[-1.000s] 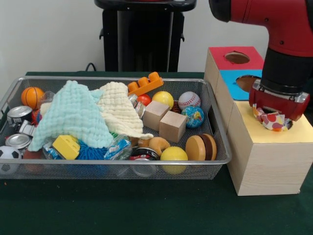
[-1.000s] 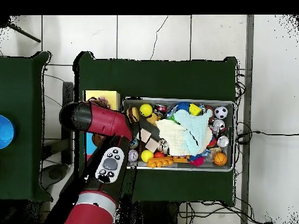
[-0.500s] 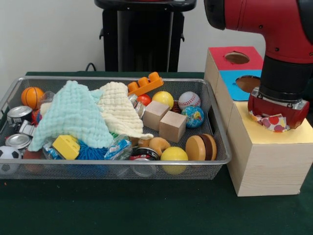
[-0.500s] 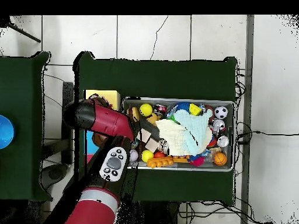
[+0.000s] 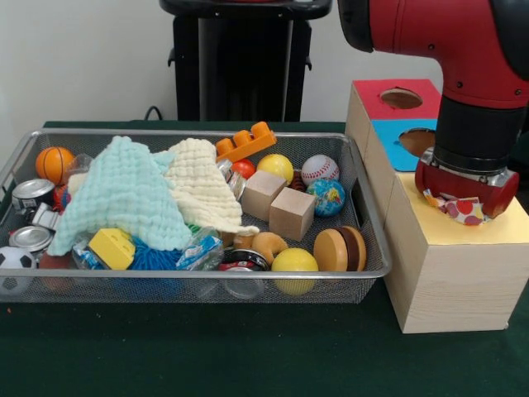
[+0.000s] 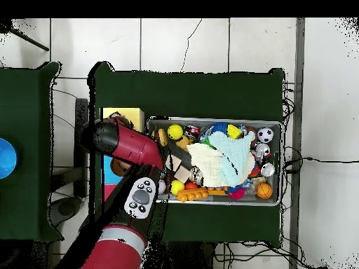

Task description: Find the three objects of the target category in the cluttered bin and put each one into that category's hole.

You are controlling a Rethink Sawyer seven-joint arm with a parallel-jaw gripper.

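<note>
My gripper (image 5: pixel 459 205) stands low on the yellow top of the pale wooden box (image 5: pixel 506 228), right of the wire mesh bin (image 5: pixel 198 132). It is shut on a spotted cloth (image 5: pixel 463 210), whose red, pink and yellow folds stick out under the red wrist. The hole is hidden beneath the gripper and the cloth. No other spotted cloth shows in the bin. In the overhead view the arm (image 6: pixel 123 143) covers the gripper, and only a corner of the yellow box (image 6: pixel 123 114) shows beside the bin (image 6: pixel 272 126).
The bin holds a mint-green cloth (image 5: pixel 124 198), a cream cloth (image 5: pixel 202 186), wooden cubes (image 5: pixel 291 212), balls, cans and toy food. Behind the yellow box stand the blue-topped box (image 5: pixel 391 147) and the red-topped box (image 5: pixel 376 93), each with a round hole.
The gripper has come down onto the yellow box top with the spotted cloth. Less of the cloth shows now than a second ago. The arm has shifted slightly left.
</note>
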